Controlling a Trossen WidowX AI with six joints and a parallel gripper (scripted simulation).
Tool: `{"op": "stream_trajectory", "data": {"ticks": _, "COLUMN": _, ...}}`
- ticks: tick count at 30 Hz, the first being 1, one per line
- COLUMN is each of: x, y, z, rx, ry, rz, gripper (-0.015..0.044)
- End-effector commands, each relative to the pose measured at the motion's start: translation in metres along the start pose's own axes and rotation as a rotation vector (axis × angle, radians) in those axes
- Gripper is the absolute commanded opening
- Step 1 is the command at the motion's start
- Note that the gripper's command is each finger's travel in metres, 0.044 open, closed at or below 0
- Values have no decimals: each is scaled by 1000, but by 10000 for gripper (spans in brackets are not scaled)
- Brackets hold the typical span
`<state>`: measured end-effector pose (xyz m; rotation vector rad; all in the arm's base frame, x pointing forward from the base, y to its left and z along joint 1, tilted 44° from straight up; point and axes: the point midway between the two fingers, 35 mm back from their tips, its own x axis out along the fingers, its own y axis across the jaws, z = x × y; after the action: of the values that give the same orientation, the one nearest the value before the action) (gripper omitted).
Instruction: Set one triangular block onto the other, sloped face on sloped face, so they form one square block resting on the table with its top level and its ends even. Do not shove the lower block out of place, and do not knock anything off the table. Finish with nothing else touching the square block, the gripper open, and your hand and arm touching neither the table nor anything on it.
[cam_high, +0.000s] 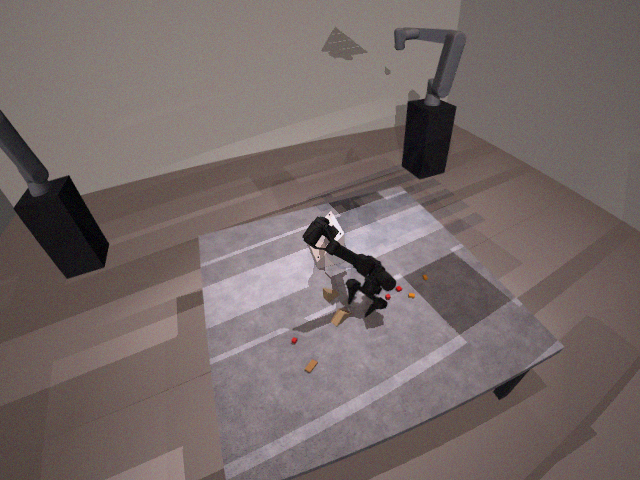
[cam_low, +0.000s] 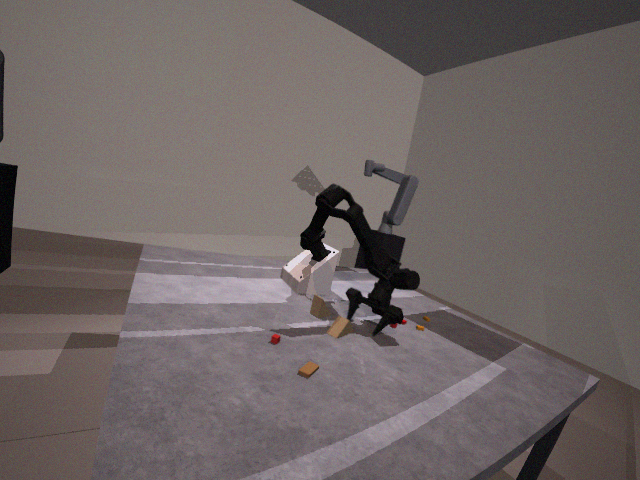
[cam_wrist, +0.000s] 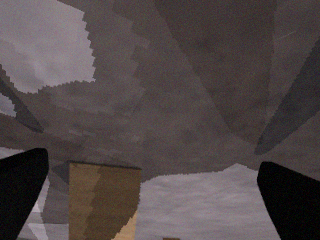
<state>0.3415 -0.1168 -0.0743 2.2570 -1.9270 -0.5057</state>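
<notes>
A tan triangular block lies on the table with a broad face showing; in the wrist view it is nearer the left finger, partly in shadow and cut off at the bottom. The other triangular block stands apart from it, a little behind and to its left in the top and exterior views. It is not made out in the wrist view. My gripper is open, with nothing between its fingers. It hangs low over the table, to the right of both blocks in the top and exterior views.
A red cube and an orange slab lie in front of the blocks. Two red cubes and two small orange pieces lie beyond the gripper on the right. A white angular housing stands around the arm's base, behind the blocks.
</notes>
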Motion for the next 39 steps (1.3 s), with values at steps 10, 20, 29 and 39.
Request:
{"op": "stream_trajectory", "data": {"ticks": 10, "x": 26, "y": 6, "z": -26, "rx": -29, "ry": 23, "rz": -10, "gripper": 440}}
{"op": "stream_trajectory", "data": {"ticks": 20, "x": 40, "y": 21, "z": -51, "rx": -45, "ry": 78, "rz": -3, "gripper": 440}}
{"op": "stream_trajectory", "data": {"ticks": 29, "x": 41, "y": 26, "z": -54, "rx": -23, "ry": 92, "rz": -2, "gripper": 440}}
{"op": "stream_trajectory", "data": {"ticks": 39, "x": 41, "y": 25, "z": -55, "rx": -14, "ry": 93, "rz": 1, "gripper": 361}}
